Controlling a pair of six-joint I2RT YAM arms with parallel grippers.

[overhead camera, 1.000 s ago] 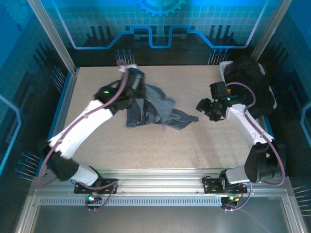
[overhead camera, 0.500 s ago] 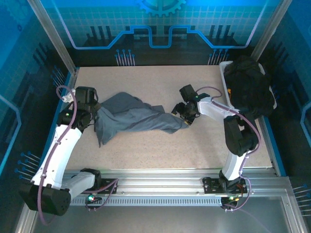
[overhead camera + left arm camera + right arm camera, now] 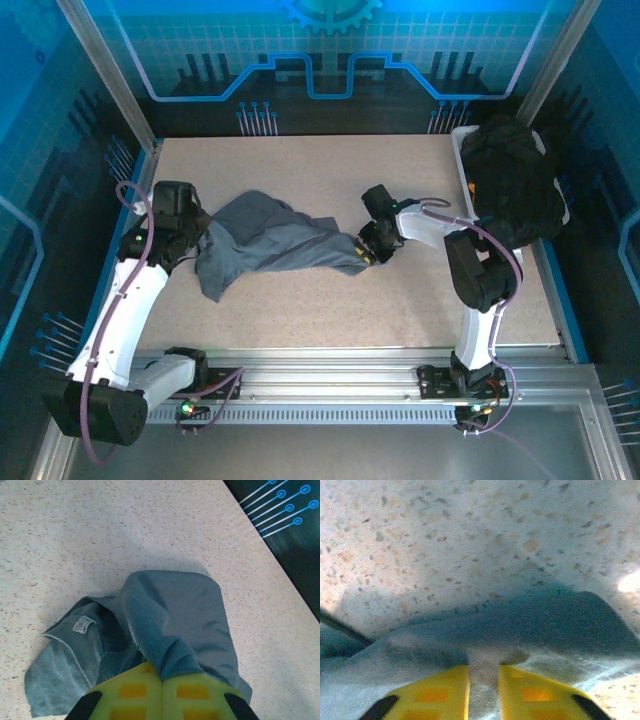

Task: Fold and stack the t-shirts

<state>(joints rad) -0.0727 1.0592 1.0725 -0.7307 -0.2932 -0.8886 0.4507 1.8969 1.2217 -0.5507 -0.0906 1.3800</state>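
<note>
At the left edge of the tabletop (image 3: 330,310): left gripper (image 3: 188,232) raised, well above the surface, arm reaching up from its base at the near edge. Left wrist view: the two yellow-green pads (image 3: 125,692) pressed together on a raised fold of the slate blue-grey t-shirt (image 3: 275,240); cloth pinched between them, no gap to be seen. Small white neck label (image 3: 83,624) lies on a darker inner fold just left of the pinched ridge, facing up.

Left of centre to centre: the same shirt drawn out in a long, rumpled band running left to right, wider and bunched at the left end, narrowing toward the right. Not flat, not folded; several creases and an overlapping flap.

Centre: right gripper (image 3: 366,250) down at the shirt's narrow right end. Right wrist view: yellow fingers (image 3: 437,690) closed on a strip of grey cloth, a thin band of fabric showing between them; bare speckled surface beyond.

Far right corner: black t-shirts (image 3: 515,185) in a loose heap on a white tray (image 3: 461,140), well apart from the grey shirt, untouched by either gripper
</note>
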